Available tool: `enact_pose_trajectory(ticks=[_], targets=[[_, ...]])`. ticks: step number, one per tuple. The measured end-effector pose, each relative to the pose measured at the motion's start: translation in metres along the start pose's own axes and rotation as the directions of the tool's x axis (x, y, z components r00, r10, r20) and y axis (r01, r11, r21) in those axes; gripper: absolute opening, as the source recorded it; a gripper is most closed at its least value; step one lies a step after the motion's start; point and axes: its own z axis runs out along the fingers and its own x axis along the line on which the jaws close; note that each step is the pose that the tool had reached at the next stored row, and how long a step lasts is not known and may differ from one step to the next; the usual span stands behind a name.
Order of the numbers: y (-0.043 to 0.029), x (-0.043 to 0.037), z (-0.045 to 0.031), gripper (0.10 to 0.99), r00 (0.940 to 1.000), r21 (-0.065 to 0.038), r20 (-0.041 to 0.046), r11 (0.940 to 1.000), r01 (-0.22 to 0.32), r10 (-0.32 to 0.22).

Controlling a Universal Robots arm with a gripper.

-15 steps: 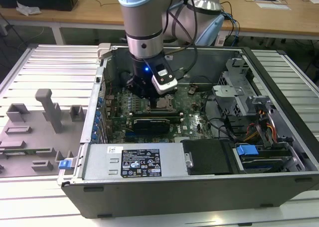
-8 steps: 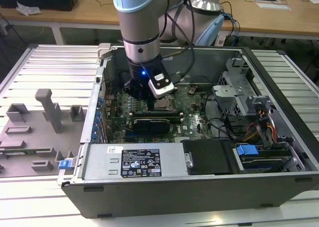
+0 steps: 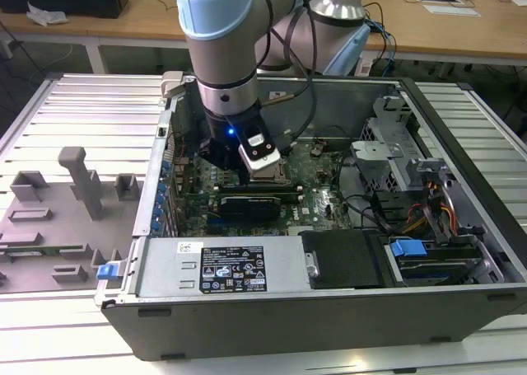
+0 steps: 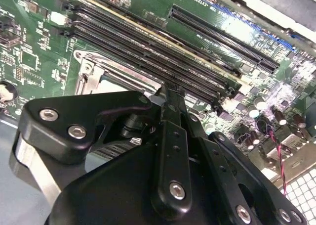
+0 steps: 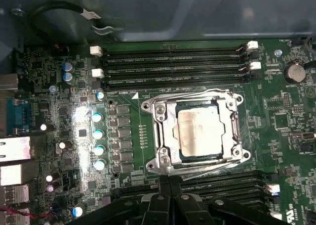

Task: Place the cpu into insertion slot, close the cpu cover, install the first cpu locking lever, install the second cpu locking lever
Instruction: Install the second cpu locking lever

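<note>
already the cpu (image 5: 200,133) sits under the cpu cover (image 5: 160,131); end effector (image 5: 169,185) beside it

The cpu (image 5: 200,132) is a small flat square with a dull silver top. It lies flat inside the insertion slot (image 5: 164,158) — a square socket with a shiny metal rim, set into the green board just beside the long black memory slots.

The cpu cover (image 5: 231,121) is a thin silver frame with a big window in the middle. It is down over the socket, and the chip's top shows through the window. Thin wire levers run along the frame's edges — whether they are hooked is hard to tell.

In the second wrist view, a corner of the socket's rim (image 4: 88,75) peeks out.
</note>
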Motion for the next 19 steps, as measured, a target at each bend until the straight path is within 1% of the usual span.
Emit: enact_pose_trajectory(ticks=[1,3,5,7,11,13,14,19], targets=[[-0.0005,0.0025,0.0022,0.106,1.0,-0.008,-0.0006,1.0,-0.001,0.001],[-0.001,0.0037,0.0042,0.106,1.0,-0.014,-0.0012,0.9999,-0.002,0.002],[-0.0015,0.0055,0.007,0.106,1.0,-0.028,-0.0026,0.9996,-0.004,0.004],[-0.0017,0.0063,0.0088,0.106,1.0,-0.037,-0.0032,0.9993,-0.005,0.005],[-0.0023,0.0074,0.0128,0.106,1.0,-0.05,-0.0049,0.9987,-0.007,0.007],[-0.0027,0.0079,0.0159,0.106,1.0,-0.057,-0.0059,0.9983,-0.008,0.008],[-0.0027,0.0078,0.0177,0.106,1.0,-0.061,-0.0049,0.9981,-0.008,0.008],[-0.0028,0.008,0.0175,0.106,0.9999,-0.062,-0.0055,0.998,-0.009,0.008]])
